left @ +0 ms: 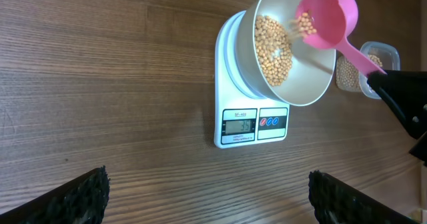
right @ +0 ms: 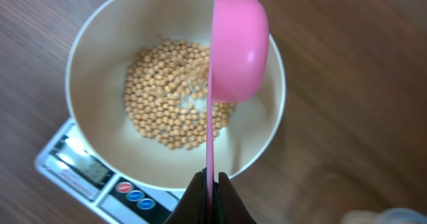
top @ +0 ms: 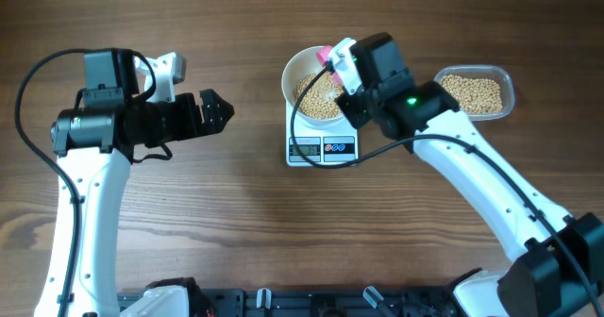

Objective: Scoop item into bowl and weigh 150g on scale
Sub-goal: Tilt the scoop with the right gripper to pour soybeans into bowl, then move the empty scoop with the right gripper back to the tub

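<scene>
The white bowl (top: 293, 70) stands on the white scale (top: 321, 150), with a pile of tan beans (top: 317, 98) in it. My right gripper (right: 211, 189) is shut on the thin handle of a pink scoop (right: 240, 47). The scoop (left: 327, 17) hangs tipped on its side over the bowl (left: 313, 84), a few beans at its lip above the pile (left: 273, 47). The scale's display (left: 239, 126) is lit. Left of the scale, my left gripper (left: 208, 199) hovers over bare wood, open, with nothing between its fingers (left: 73, 201).
A clear plastic tub (top: 477, 92) holding more beans sits right of the scale, partly behind my right arm. The right arm reaches in from the lower right. Bare wooden table lies between the left gripper (top: 222, 112) and the scale.
</scene>
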Motion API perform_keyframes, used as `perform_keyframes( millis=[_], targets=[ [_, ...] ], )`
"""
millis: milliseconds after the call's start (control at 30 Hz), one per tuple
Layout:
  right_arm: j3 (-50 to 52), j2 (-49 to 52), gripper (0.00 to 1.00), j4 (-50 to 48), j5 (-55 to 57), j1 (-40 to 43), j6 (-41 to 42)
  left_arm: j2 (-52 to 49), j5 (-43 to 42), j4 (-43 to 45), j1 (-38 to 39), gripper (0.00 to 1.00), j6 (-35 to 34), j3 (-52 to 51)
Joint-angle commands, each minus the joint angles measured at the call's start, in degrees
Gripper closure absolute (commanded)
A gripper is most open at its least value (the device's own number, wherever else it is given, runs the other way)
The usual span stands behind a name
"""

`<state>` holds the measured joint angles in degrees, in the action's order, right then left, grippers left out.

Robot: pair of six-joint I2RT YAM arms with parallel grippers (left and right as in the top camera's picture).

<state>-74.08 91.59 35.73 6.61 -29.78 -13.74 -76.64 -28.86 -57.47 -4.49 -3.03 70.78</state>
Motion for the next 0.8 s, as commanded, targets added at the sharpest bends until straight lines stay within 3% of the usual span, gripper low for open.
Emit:
perform_keyframes(
  millis=[0, 267, 533, 600, 767],
  targets=[
    [-2.3, -1.5, 0.96, -1.0, 9.6, -2.6, -4.5, 0.1, -1.1, 0.0, 0.2, 0.00, 1.1, 1.1],
    [-2.9, -1.6, 0.96, -2.0, 15.3, -6.5, -5.1, 0.1, -1.1, 0.0, 0.2, 0.00, 1.1, 1.1],
    [-3.0, -2.7, 0.96, -0.2, 6.3, -6.2, 7.4, 0.1, -1.1, 0.0, 0.2, 0.00, 1.1, 1.1],
    [-3.1, -4.7, 0.96, 0.2, 0.4, -3.7, 11.3, 0.1, -1.1, 0.0, 0.2, 0.00, 1.1, 1.1],
    [-3.8, -12.7, 0.96, 0.9, -14.3, 13.2, 13.9, 0.1, -1.1, 0.0, 0.2, 0.00, 1.1, 1.1]
  ],
)
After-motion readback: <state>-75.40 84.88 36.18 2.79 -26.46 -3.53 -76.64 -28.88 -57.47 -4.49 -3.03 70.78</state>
